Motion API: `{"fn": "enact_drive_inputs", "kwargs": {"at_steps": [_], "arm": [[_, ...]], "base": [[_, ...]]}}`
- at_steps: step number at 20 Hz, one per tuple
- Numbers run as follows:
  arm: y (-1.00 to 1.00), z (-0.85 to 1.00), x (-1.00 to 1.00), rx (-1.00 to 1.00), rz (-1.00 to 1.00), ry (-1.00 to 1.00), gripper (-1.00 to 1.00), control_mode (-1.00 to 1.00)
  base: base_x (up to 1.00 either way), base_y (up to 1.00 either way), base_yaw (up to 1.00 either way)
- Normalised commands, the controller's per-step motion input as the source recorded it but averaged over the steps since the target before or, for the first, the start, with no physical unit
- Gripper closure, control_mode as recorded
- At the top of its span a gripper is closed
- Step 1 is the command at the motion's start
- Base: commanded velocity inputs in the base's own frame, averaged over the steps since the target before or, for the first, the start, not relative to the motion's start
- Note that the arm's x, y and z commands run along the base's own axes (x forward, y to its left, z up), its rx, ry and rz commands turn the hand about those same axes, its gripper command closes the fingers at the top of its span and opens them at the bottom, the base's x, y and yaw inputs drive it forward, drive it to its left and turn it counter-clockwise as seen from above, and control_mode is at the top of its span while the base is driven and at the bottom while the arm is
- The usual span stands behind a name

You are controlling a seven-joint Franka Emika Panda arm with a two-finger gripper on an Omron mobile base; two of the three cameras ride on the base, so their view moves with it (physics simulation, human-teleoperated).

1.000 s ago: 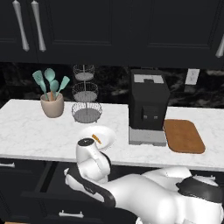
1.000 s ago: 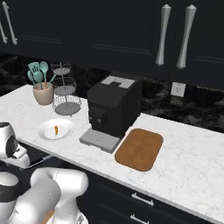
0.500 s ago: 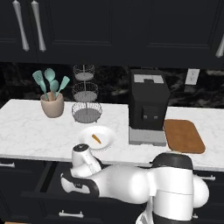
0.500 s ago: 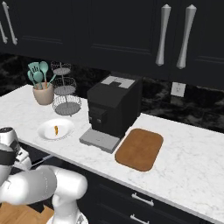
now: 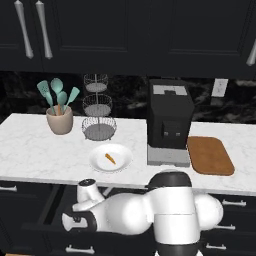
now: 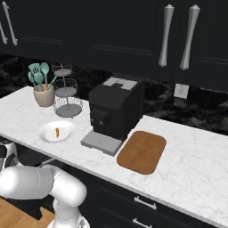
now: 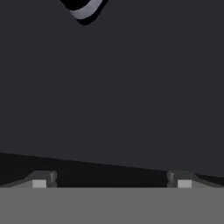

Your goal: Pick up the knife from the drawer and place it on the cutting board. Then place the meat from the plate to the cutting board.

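1. Hand (image 7: 111, 183) is down in the open drawer (image 5: 52, 212), jaws spread full wide, nothing between them. The hand view shows flat dark drawer surface and a curved silver-grey sliver at the top edge (image 7: 85, 9), probably part of the knife, though I can't tell which part.
2. Risk – if that sliver is the knife, it sits far off the fingertips' line. Closing here grabs air, so the hand needs to travel toward it first.
3. Risk – can't tell blade from handle, and a pinch on the thin blade could slip or twist the knife on the lift.
4. Risk – the arm is folded low under the bench (image 5: 30, 150) edge. Lifting straight up could clip the bench lip or the drawer front.
5. Meat (image 5: 110, 159) lies on the plate (image 5: 125, 160), near the bench front and right above the drawer – a careless exit swing could knock it.
6. Cutting board (image 5: 210, 155) is bare, just right of the coffee machine (image 5: 169, 125). It's a long carry past the machine, and a loose grip may drop the knife en route.
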Motion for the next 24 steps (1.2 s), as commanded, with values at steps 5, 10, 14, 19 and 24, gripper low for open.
{"fn": "enact_drive_inputs", "kwargs": {"at_steps": [5,10,14,19,24], "arm": [[0.54,-0.23,-1.00,0.00,0.00,0.12,-1.00,-1.00],[0.13,0.53,-0.38,0.00,-0.02,0.06,-1.00,-1.00],[-0.33,0.86,0.17,0.00,-0.03,-0.05,-1.00,-1.00],[-0.31,0.20,0.12,-0.08,0.00,-0.24,-1.00,-1.00],[-0.12,0.00,0.23,-0.04,-0.04,-0.19,-1.00,-1.00]], "base": [[0.00,0.00,0.00],[0.00,0.00,0.00],[0.00,0.00,0.00],[0.00,0.00,0.00],[0.00,0.00,0.00]]}}
